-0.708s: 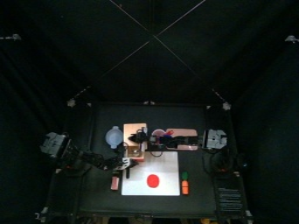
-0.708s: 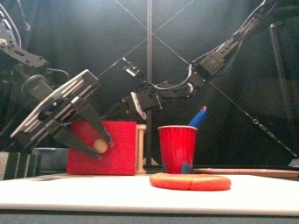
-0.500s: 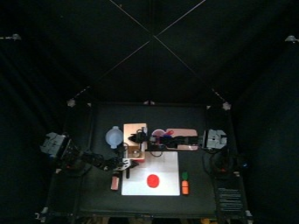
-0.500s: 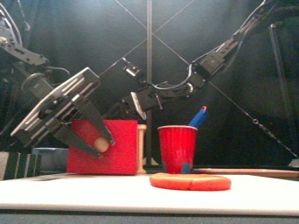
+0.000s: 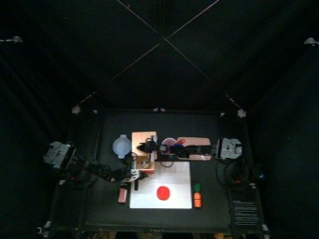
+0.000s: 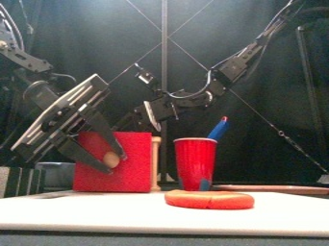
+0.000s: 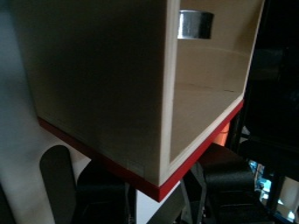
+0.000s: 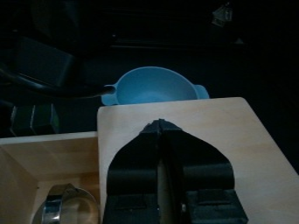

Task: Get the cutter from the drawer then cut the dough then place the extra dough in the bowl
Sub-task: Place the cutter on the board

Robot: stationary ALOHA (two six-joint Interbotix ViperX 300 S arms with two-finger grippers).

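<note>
1. Metal cutter (image 7: pixel 197 24) lies untouched inside the pulled-out drawer (image 7: pixel 100 162) of the wooden box (image 8: pixel 222 131)
2. Left gripper (image 7: pixel 140 179) sits at the drawer's red front; its grasp cannot be told; right gripper (image 8: pixel 165 129), fingers clenched empty, presses the box top
3. Nothing has visibly moved in the last moment; lifting the cutter out seems next, dough (image 6: pixel 210 199) uncut

Black, jointed left arm (image 6: pixel 29 60) and right arm (image 6: pixel 252 50). The left gripper (image 6: pixel 98 148) is grey-jawed under a silver cross-plate; the right gripper (image 8: pixel 163 128) is black-jawed.
</note>
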